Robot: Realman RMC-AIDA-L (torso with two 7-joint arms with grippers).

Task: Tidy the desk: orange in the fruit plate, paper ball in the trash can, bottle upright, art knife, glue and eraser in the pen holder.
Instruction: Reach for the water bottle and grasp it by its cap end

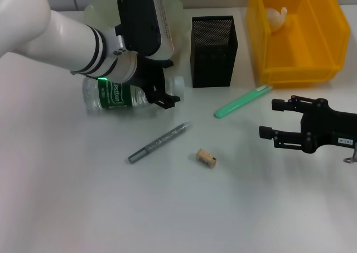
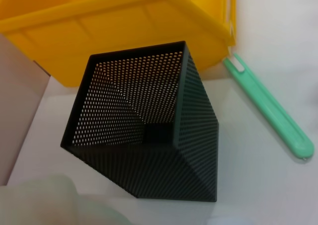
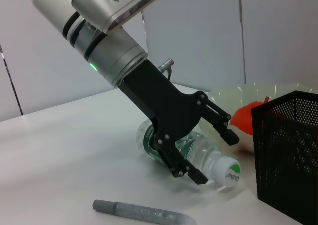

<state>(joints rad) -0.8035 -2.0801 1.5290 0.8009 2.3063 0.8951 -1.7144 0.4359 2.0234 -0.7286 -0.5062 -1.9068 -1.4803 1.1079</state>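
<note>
The left gripper (image 1: 165,91) is down over the neck end of the bottle (image 1: 114,95), its black fingers (image 3: 218,125) spread wide apart, one on each side of the bottle and not pressed against it. The bottle lies on its side on the white worktop (image 1: 111,208), its white-and-green cap (image 3: 227,171) pointing toward the pen holder (image 1: 212,51). Behind the left arm sits the fruit plate (image 3: 233,97), pale green with a wavy rim; the right wrist view shows the orange (image 3: 247,114) resting in it, partly hidden by the pen holder.

The pen holder stands upright just beside the bottle's cap end. The left wrist view looks straight down into the black mesh cup and only its bare dark bottom shows. Right behind it is the trash can (image 1: 295,35), a yellow bin with a crumpled white paper ball (image 1: 276,17) lying inside near its left wall.

On the worktop in front of the pen holder lie a green art knife (image 1: 243,101), its far tip close to the trash can's front edge, a grey glue stick (image 1: 159,142), and the small tan eraser (image 1: 206,158) near the glue stick.

The right gripper (image 1: 266,118) hovers above the worktop in front of the trash can, fingers parted and holding nothing, apart from the art knife.
</note>
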